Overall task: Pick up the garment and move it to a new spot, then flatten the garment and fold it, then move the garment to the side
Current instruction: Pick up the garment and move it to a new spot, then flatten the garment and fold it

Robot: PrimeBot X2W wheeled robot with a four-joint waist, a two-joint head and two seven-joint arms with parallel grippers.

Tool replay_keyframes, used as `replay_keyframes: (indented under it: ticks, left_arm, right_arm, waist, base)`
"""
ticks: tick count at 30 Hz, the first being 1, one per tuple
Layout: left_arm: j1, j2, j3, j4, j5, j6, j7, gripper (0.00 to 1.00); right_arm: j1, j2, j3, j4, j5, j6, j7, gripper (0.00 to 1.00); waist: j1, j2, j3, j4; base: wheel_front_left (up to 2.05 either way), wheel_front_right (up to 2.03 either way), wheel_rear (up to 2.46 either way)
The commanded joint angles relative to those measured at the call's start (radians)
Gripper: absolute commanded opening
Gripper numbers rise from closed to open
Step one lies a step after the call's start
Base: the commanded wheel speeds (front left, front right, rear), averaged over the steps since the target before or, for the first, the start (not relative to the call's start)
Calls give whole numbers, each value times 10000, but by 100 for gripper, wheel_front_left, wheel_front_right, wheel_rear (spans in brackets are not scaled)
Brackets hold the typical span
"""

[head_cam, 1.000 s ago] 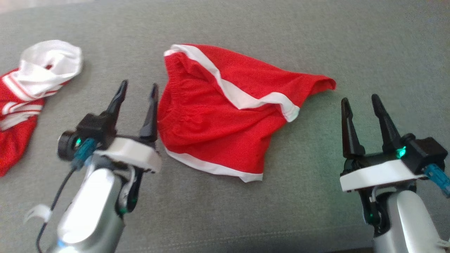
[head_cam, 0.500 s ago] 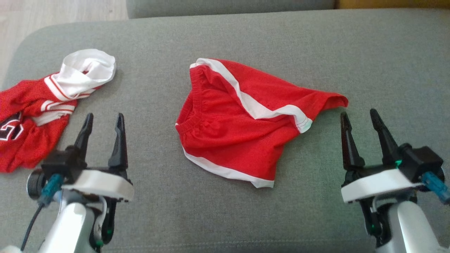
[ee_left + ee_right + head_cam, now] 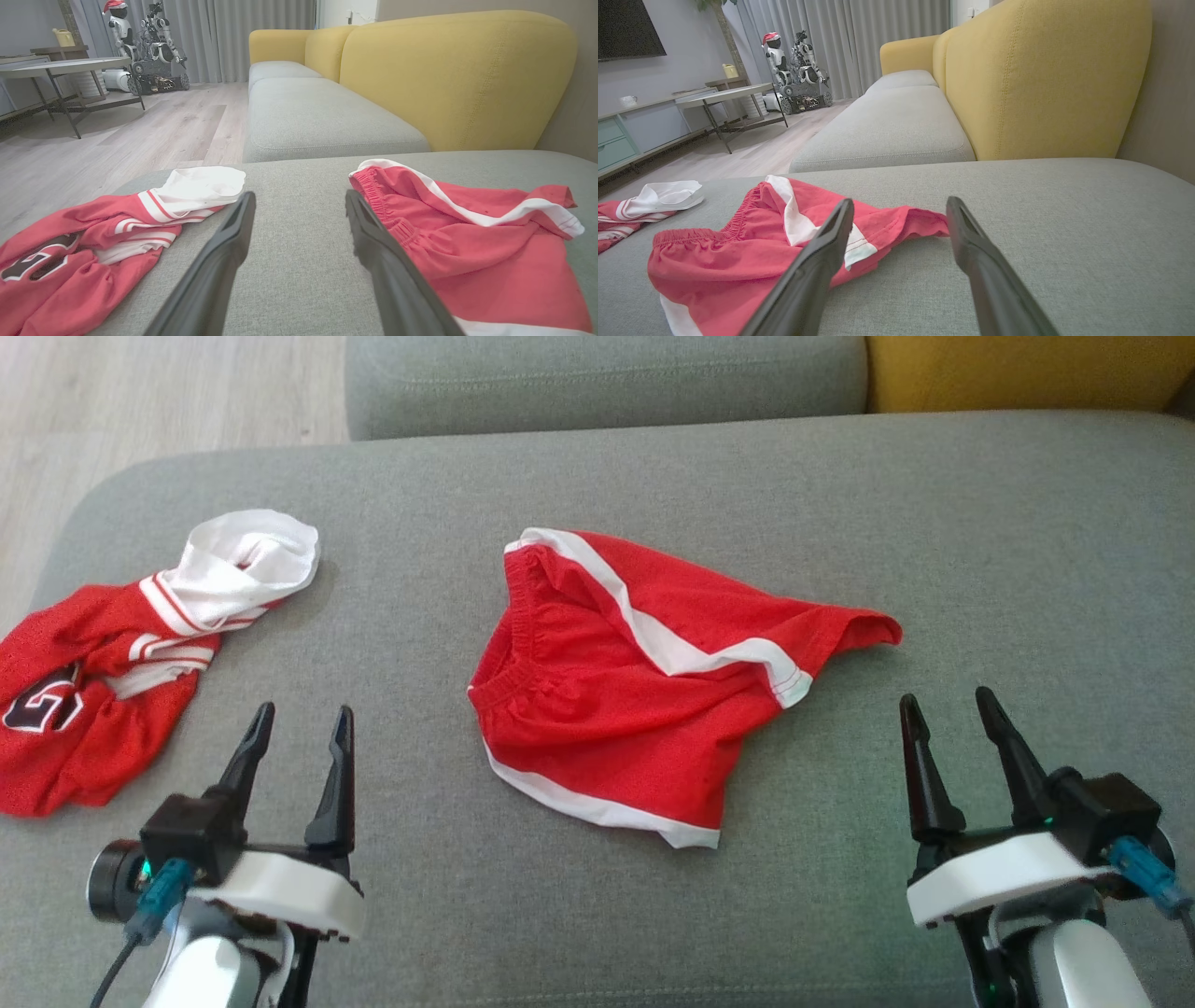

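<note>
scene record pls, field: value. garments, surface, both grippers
surface: grey sofa seat, yellow backrest behind
shorts: red, white trim, crumpled, mid-seat, not flattened or folded
jersey: red and white, bunched at the seat's left end
left gripper: open, empty, between jersey and shorts, touching neither
right gripper: open, empty, right of the shorts, clear of them
task state: nothing picked up yet
</note>
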Motion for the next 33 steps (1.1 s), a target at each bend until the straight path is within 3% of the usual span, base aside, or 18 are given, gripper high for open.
replay_keyframes:
  ticks: [1, 33]
  left_arm:
    - [-279, 327, 322, -390, 103, 68, 9, 100]
    - [-160, 489, 214, -551, 1, 366, 146, 100]
  right_arm:
    - [-155, -39, 264, -345, 15, 77, 30, 100]
    - [-37, -39, 245, -533, 13, 77, 94, 100]
  waist:
    - [0, 0, -94, -18]
    - [0, 0, -126, -29]
  base:
    - [0, 0, 0]
    - [0, 0, 0]
